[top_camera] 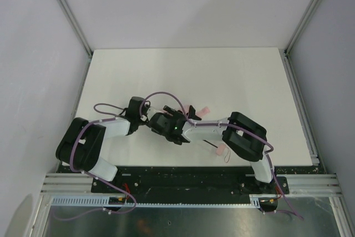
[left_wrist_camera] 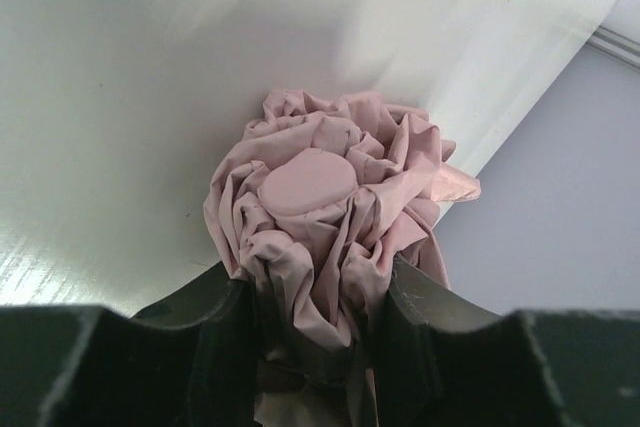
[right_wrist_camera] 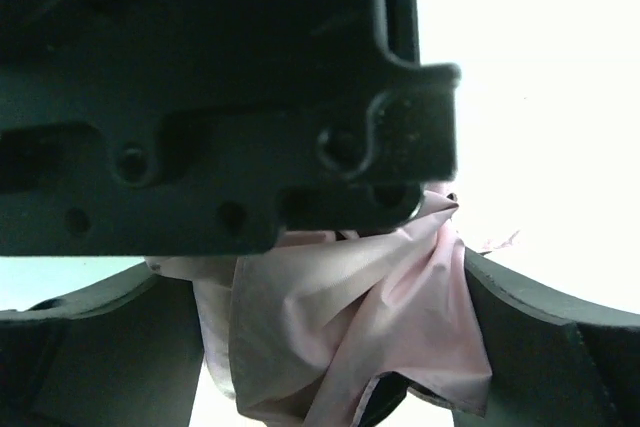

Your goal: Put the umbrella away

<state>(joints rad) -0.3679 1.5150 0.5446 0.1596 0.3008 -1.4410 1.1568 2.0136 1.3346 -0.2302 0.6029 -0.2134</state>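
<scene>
The umbrella [left_wrist_camera: 308, 182] is a bunch of crumpled pale pink fabric with a round pink cap facing the left wrist camera. My left gripper [left_wrist_camera: 315, 287] is shut on it, both fingers pressed into the folds. My right gripper [right_wrist_camera: 330, 347] stands open and wide around a loose hang of the same pink fabric [right_wrist_camera: 340, 317], which brushes its right finger [right_wrist_camera: 550, 337]. From above, both grippers meet mid-table and hide most of the umbrella. A pink tip [top_camera: 204, 111] and the small pink handle [top_camera: 221, 150] with its strap show beside the right arm.
The black body of the left gripper [right_wrist_camera: 200, 97] fills the upper part of the right wrist view, very close. White table [top_camera: 183, 76] has metal frame rails along its left and right edges. Grey walls enclose the table.
</scene>
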